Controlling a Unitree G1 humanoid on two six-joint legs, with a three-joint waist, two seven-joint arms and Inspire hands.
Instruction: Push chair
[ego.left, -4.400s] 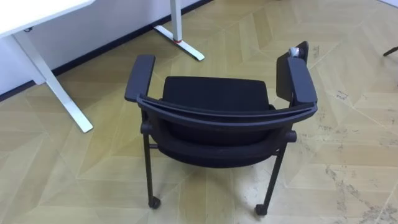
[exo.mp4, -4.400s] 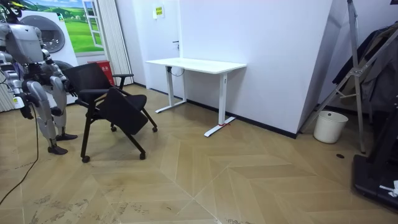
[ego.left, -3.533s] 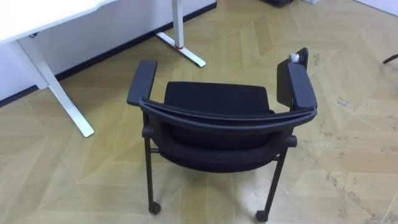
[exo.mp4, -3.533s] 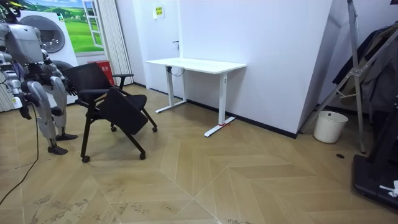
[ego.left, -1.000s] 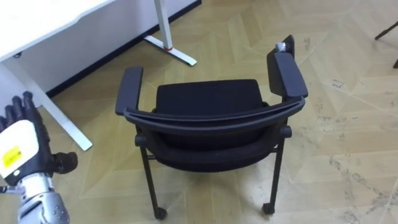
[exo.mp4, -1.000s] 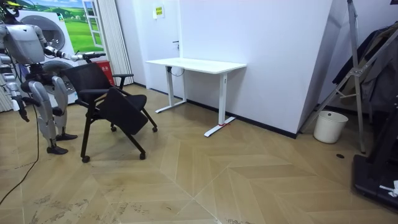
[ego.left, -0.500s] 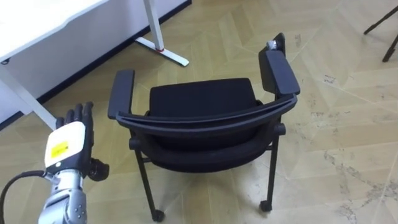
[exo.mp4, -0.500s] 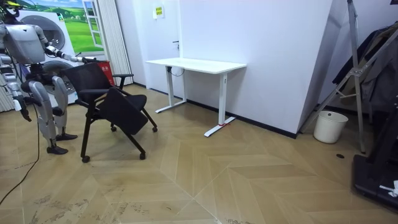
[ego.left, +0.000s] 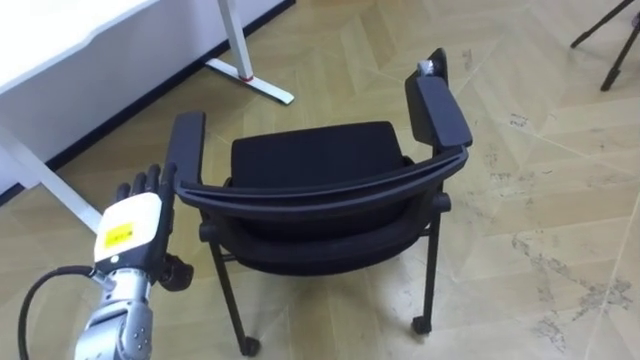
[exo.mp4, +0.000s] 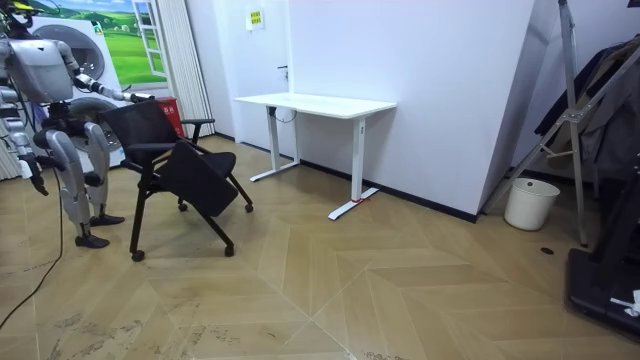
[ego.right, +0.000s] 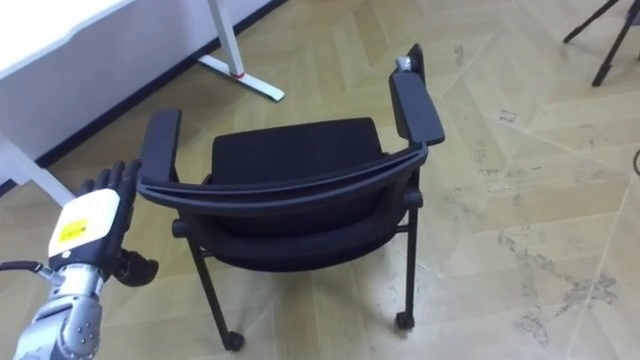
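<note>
Hovering just short of the chair (ego.left: 310, 160), the left hand (ego.left: 132, 225) shows its back to the camera, with its fingers straight, slightly spread and holding nothing. The chair stands ahead of the hand and to its right, its back turned to the robot. The curved backrest (ego.left: 320, 192) ends just past the fingertips, where it meets the left armrest (ego.left: 186, 145). I cannot tell whether the fingertips touch that corner; they look just shy of it.

The step in hand appears to be setting the palm against the backrest before any push. Done well, the palm should land flat on the rail rather than on fingertips alone, which could slip over the rounded edge. Contact at this far left end would probably swing the chair on its castors (ego.left: 421, 325) instead of sending it straight. A spot further to the hand's right, or a second contact at the opposite end, would likely steer better.

The right hand (exo.mp4: 37, 178) hangs at the robot's side in the room view. The white desk (ego.left: 60, 40) lies beyond the left hand, and its leg (ego.left: 40, 180) is close on the hand's left, so a level, gentle shove seems wise.
</note>
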